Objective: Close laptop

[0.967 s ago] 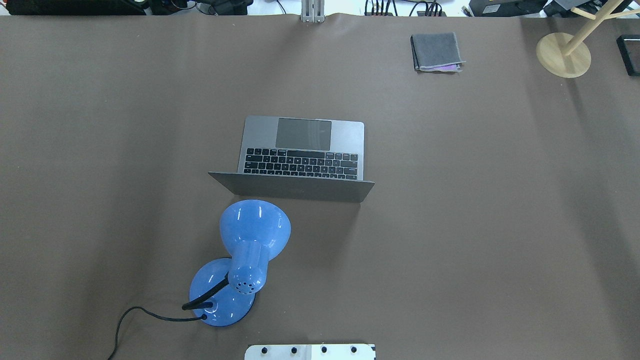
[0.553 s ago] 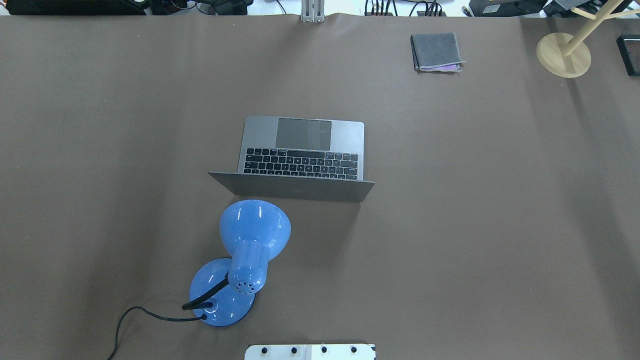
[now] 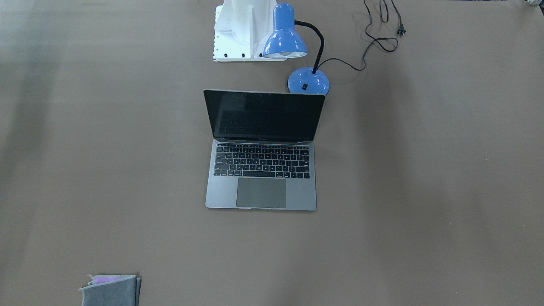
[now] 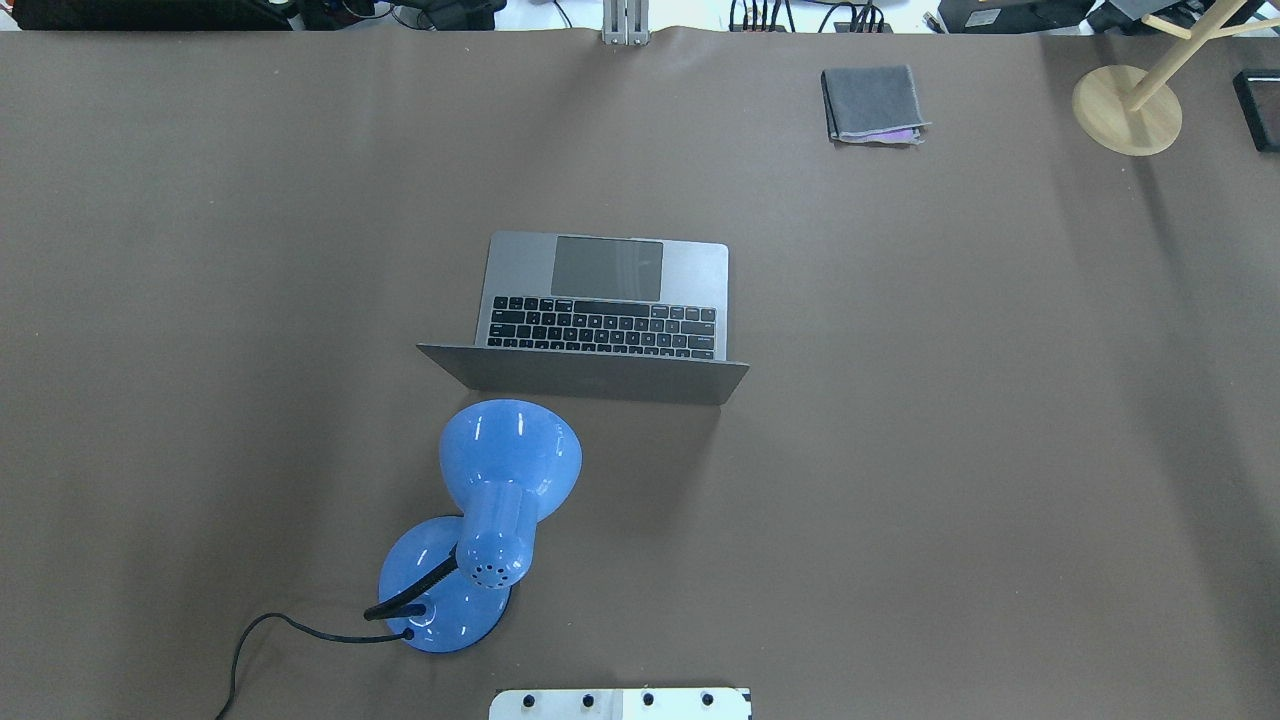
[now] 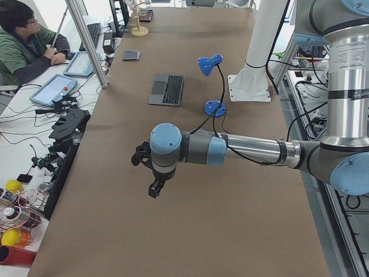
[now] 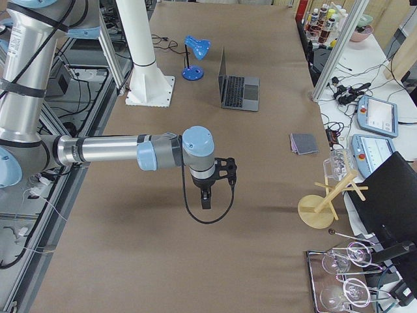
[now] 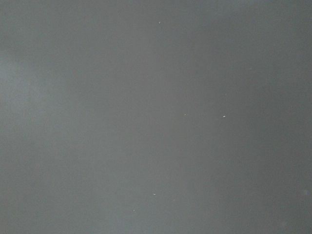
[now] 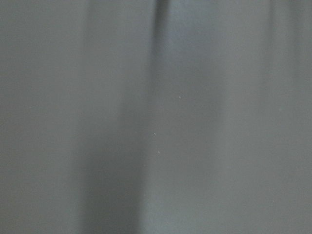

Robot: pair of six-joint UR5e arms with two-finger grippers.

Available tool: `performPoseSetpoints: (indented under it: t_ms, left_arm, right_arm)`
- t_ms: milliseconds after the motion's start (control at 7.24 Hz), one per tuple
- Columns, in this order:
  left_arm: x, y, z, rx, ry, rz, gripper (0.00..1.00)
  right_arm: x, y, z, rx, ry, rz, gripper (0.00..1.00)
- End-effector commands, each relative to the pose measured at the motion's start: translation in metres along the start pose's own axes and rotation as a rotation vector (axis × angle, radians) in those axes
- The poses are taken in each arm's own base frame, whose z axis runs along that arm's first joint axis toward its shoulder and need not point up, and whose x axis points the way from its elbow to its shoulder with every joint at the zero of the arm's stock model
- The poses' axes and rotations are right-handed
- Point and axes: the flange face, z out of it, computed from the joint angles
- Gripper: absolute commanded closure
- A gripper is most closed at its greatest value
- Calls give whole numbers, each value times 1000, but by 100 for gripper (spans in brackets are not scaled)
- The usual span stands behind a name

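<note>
The left gripper (image 5: 154, 190) hangs fingers-down from the near arm in the left side view, above bare brown table covering (image 4: 1000, 420); whether its fingers are spread or pressed together I cannot tell, since only this side view catches it. The right gripper (image 6: 205, 202) likewise points down over the covering in the right side view, a black cable looped beside it; its state cannot be told either. Both wrist cameras show nothing but blurred brown surface; both grippers are well apart from the task's thing.

The slim space-grey metal laptop (image 4: 600, 300) sits open near the middle of the table; its lid stands roughly upright, the back of the lid toward the robot, and the dark screen, black keyboard and large trackpad face the operators' side (image 3: 261, 170). Near the back of the lid, toward the robot's left, stands a glossy blue gooseneck desk lamp (image 4: 510, 460), its black cord trailing across the covering. A folded grey cloth (image 4: 872, 102) lies at the far edge on the robot's right; beyond it stands a pale wooden stand with a round base (image 4: 1127, 108).
</note>
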Motion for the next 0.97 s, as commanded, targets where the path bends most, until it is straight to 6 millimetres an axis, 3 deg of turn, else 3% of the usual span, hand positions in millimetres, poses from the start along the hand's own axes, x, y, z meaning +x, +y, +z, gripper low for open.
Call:
performPoseSetpoints:
  t_ms: [0, 138, 276, 415, 553, 829]
  left_arm:
    - [11, -50, -10, 153, 40, 162, 1]
    - [16, -51, -12, 190, 51, 171, 1]
    - [11, -42, -5, 214, 44, 207, 1]
    - [19, -45, 0, 236, 48, 224, 1]
    - [57, -72, 28, 199, 115, 178, 1]
    - [125, -93, 63, 216, 222, 109, 1]
  right_arm:
    - [-34, -13, -10, 91, -158, -135, 0]
    - [-50, -31, -16, 109, -206, -171, 0]
    - [-60, -31, -16, 92, -261, -151, 0]
    - [-79, -36, -9, 74, -286, -127, 1]
    - [-103, -38, -1, 75, -310, -94, 2]
    - [-161, -34, 12, 107, -393, -5, 6]
